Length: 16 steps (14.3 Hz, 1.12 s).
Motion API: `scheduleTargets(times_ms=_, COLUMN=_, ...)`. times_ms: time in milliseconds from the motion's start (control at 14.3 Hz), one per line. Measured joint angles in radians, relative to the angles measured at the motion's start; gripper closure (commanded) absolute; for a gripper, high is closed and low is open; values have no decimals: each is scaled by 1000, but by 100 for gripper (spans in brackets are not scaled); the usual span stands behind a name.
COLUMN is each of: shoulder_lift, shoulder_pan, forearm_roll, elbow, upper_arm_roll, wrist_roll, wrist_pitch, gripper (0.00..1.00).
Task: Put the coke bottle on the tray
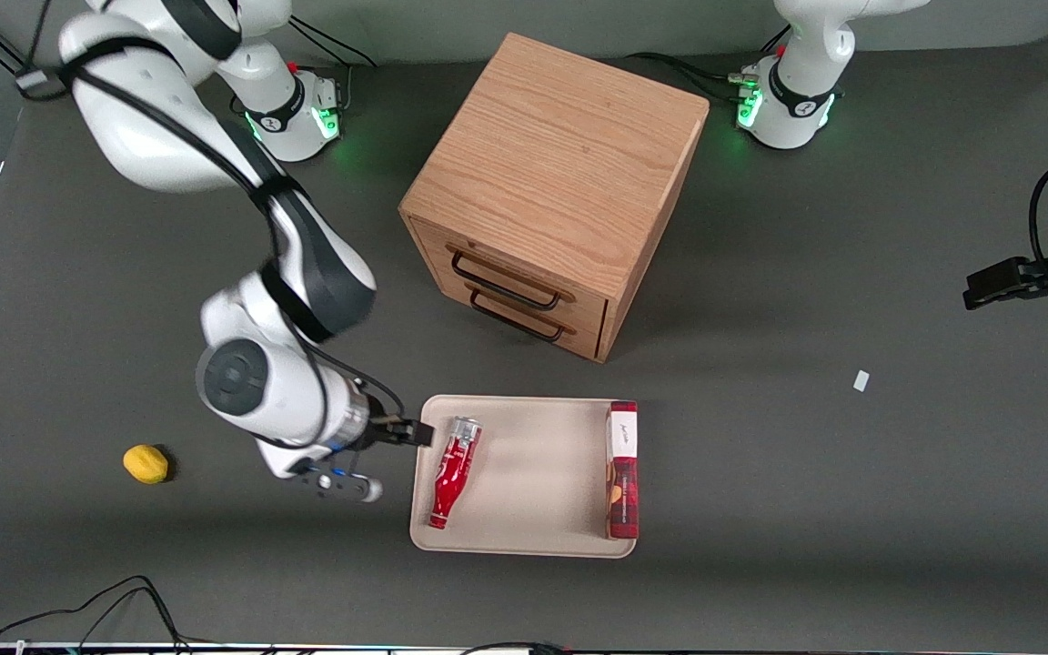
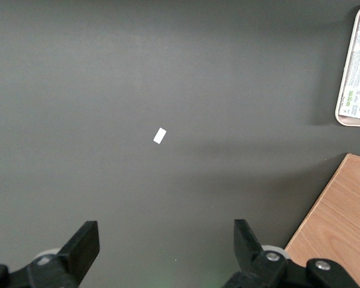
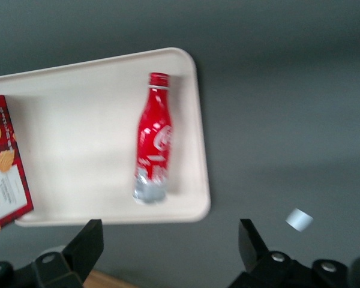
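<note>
The coke bottle (image 1: 452,472) lies on its side in the tray (image 1: 533,537), near the rim at the working arm's end. The tool (image 1: 421,434) is released and empty just outside that rim; the round bottle might roll if the tool bumps the tray.

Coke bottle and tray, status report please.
Gripper open, empty, beside the tray's edge. Coke bottle lying flat on tray, released. Red plaid box also on tray, apart from bottle; nothing in the way.

My end effector (image 1: 422,434) hangs over the dark grey bench (image 1: 851,546); I see a wooden cabinet (image 1: 551,182) farther from the front camera.
</note>
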Motion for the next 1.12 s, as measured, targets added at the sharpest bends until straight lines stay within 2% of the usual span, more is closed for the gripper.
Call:
scheduleTargets(times_ms=280, shoulder_lift=-208, shoulder_pan=-43, forearm_roll=6, elbow=-1, upper_arm_roll=-62, wrist_roll=-10, wrist_pitch=-260, gripper=0)
scheduleTargets(times_ms=630, shoulder_lift=-435, shoulder_pan=-58, forearm_roll=83, elbow=-29, upper_arm_roll=-199, wrist_roll=-136, wrist_pitch=-502, gripper=0)
scheduleTargets(times_ms=910, shoulder_lift=-657, shoulder_pan=-60, forearm_roll=140, elbow=-235, upper_arm_roll=-287, wrist_roll=-196, wrist_pitch=-531, gripper=0)
scheduleTargets(times_ms=1120, shoulder_lift=-792, shoulder_pan=-60, forearm_roll=148, elbow=-395, upper_arm_roll=-307, wrist_roll=-203, wrist_pitch=-519, gripper=0)
